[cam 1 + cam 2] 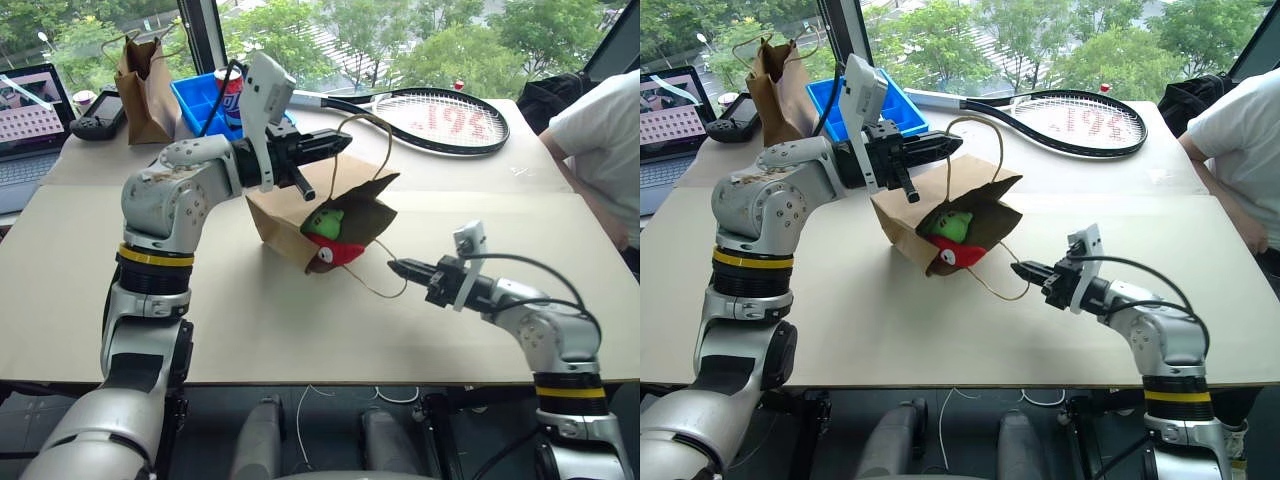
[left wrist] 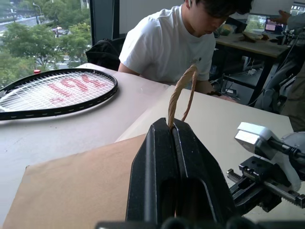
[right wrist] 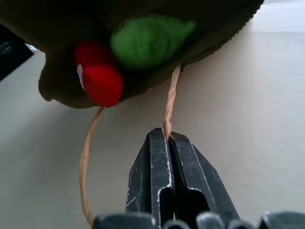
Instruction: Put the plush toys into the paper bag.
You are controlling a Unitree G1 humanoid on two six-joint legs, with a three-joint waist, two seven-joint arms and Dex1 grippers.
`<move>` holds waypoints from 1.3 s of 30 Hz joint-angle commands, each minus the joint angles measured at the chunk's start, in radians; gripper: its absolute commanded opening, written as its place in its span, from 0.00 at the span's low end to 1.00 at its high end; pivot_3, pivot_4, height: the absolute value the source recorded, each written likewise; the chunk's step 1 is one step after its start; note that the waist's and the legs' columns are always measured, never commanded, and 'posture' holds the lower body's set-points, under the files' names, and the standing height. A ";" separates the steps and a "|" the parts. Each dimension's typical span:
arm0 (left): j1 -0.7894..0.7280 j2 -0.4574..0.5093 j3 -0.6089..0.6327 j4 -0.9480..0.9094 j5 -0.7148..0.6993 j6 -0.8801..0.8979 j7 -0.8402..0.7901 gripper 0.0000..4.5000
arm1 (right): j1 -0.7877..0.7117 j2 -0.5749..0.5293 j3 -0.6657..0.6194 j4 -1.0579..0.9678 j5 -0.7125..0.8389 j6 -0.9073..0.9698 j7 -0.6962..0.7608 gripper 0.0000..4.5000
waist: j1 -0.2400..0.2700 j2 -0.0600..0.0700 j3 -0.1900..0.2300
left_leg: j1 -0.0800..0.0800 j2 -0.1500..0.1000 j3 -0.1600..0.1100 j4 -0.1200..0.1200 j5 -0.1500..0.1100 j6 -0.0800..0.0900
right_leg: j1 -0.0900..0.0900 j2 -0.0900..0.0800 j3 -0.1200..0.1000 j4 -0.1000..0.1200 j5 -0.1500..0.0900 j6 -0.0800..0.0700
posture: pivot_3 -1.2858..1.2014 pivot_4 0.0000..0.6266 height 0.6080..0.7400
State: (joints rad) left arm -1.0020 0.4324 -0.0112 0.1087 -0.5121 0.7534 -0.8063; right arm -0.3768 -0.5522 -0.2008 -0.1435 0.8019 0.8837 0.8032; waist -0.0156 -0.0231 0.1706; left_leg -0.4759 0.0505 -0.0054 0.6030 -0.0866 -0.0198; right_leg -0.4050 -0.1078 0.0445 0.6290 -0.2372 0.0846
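Note:
The paper bag point(image 1: 285, 215) sits tilted on the table with its mouth toward my right arm. Inside the mouth lie the plush toys, the green head point(image 1: 325, 222) above the red chili point(image 1: 342, 253). My left gripper point(image 1: 346, 143) is level above the bag and shut on the upper twine handle point(image 2: 183, 93), holding the bag's top edge up. In front of the mouth and lower down, my right gripper point(image 1: 393, 267) is shut on the lower twine handle point(image 3: 169, 102). The right wrist view looks straight into the bag at both toys.
A tennis racket point(image 1: 440, 118) lies at the back of the table. A darker narrow paper bag point(image 1: 145, 88), a blue bin point(image 1: 205, 100) with a can, a laptop point(image 1: 30, 115) and a controller point(image 1: 100, 115) stand at the back left. A person point(image 1: 600, 140) sits at the right edge.

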 commanded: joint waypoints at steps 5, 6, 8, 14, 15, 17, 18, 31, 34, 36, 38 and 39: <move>-0.053 0.095 0.058 0.056 0.034 -0.088 -0.039 0.00 | -0.220 0.029 -0.137 -0.128 0.471 0.215 -0.180 0.02 | 0.000 0.000 0.000 | 0.000 0.000 0.000 -0.001 0.000 0.000 | 0.000 0.000 0.000 -0.001 -0.002 -0.003 | 0.52 0.24 1.00; -0.053 0.107 0.060 0.066 0.038 -0.095 -0.045 0.00 | -0.239 0.044 -0.139 -0.127 0.518 0.220 -0.222 0.02 | 0.000 0.000 0.000 | 0.000 0.000 0.000 -0.001 0.000 0.000 | 0.000 0.000 0.000 -0.001 -0.002 -0.003 | 0.52 0.24 1.00; -0.053 0.139 0.065 0.085 0.047 -0.108 -0.059 0.00 | -0.264 0.057 -0.126 -0.141 0.620 0.233 -0.291 0.02 | 0.002 0.000 0.000 | 0.000 0.000 0.000 -0.002 0.000 0.000 | 0.000 0.000 0.000 -0.001 -0.001 -0.003 | 0.52 0.24 1.00; -0.034 0.154 0.076 0.065 0.033 -0.094 -0.058 0.00 | -0.249 0.016 -0.103 -0.169 0.777 0.233 -0.383 0.02 | 0.012 -0.001 0.000 | -0.001 0.000 0.000 -0.003 0.000 0.000 | -0.001 0.000 -0.001 -0.002 -0.001 -0.001 | 0.52 0.24 1.00; -0.026 0.149 0.076 0.054 0.028 -0.086 -0.056 0.00 | -0.233 0.006 -0.100 -0.174 0.785 0.232 -0.387 0.02 | 0.013 -0.001 0.000 | -0.001 0.000 0.000 -0.003 0.000 0.000 | 0.000 0.000 -0.001 -0.002 -0.001 -0.001 | 0.52 0.24 1.00; -0.005 0.134 0.072 0.030 0.014 -0.067 -0.052 0.00 | -0.181 -0.023 -0.095 -0.174 0.753 0.232 -0.390 0.02 | 0.015 -0.001 0.000 | -0.001 0.000 0.000 -0.003 0.000 0.000 | 0.000 0.000 -0.001 -0.002 -0.001 -0.001 | 0.52 0.24 1.00; 0.001 0.129 0.071 0.022 0.011 -0.062 -0.052 0.00 | -0.166 -0.033 -0.091 -0.174 0.742 0.229 -0.391 0.02 | 0.015 -0.001 0.000 | -0.001 0.001 0.000 -0.003 0.000 0.000 | 0.000 0.000 -0.001 -0.002 -0.001 -0.001 | 0.52 0.24 1.00; 0.024 0.138 0.049 -0.012 -0.003 0.001 -0.093 0.00 | -0.139 -0.107 -0.068 -0.194 0.749 0.214 -0.449 0.02 | 0.002 -0.001 0.001 | -0.001 0.001 0.000 -0.003 0.000 0.000 | -0.001 0.000 0.000 -0.001 -0.001 -0.003 | 0.52 0.24 1.00; 0.037 0.145 0.068 -0.034 -0.055 0.057 -0.124 0.16 | -0.131 -0.115 -0.065 -0.168 0.750 0.219 -0.463 0.00 | 0.002 -0.001 0.001 | -0.001 0.001 0.000 -0.003 0.000 0.000 | -0.001 0.000 0.000 -0.001 -0.001 -0.003 | 0.52 0.24 1.00; 0.045 0.159 0.083 -0.059 -0.081 0.080 -0.142 0.32 | -0.137 -0.129 -0.082 -0.147 0.756 0.216 -0.459 0.07 | 0.002 -0.001 0.001 | -0.001 0.001 0.000 -0.003 0.000 0.000 | -0.001 0.000 0.000 -0.001 -0.001 -0.003 | 0.52 0.24 1.00; 0.051 0.188 0.096 -0.063 -0.086 0.082 -0.157 0.48 | -0.150 -0.160 -0.110 -0.131 0.768 0.213 -0.444 0.20 | 0.002 -0.001 0.001 | -0.001 0.001 0.000 -0.003 0.000 0.000 | -0.001 0.000 0.000 -0.001 -0.002 -0.003 | 0.52 0.24 1.00; 0.053 0.200 0.100 -0.062 -0.086 0.080 -0.162 0.57 | -0.153 -0.173 -0.118 -0.129 0.770 0.212 -0.436 0.28 | 0.002 -0.001 0.001 | -0.001 0.001 0.000 -0.003 0.000 0.000 | -0.001 0.000 0.000 -0.001 -0.003 -0.005 | 0.52 0.24 1.00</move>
State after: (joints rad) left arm -0.9355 0.6030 0.0455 0.0819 -0.5791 0.8366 -0.9538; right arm -0.5038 -0.7000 -0.2608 -0.2647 1.5445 1.1206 0.3469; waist -0.0136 -0.0244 0.1713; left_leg -0.4767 0.0512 -0.0054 0.6000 -0.0863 -0.0193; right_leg -0.4060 -0.1078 0.0442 0.6283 -0.2405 0.0785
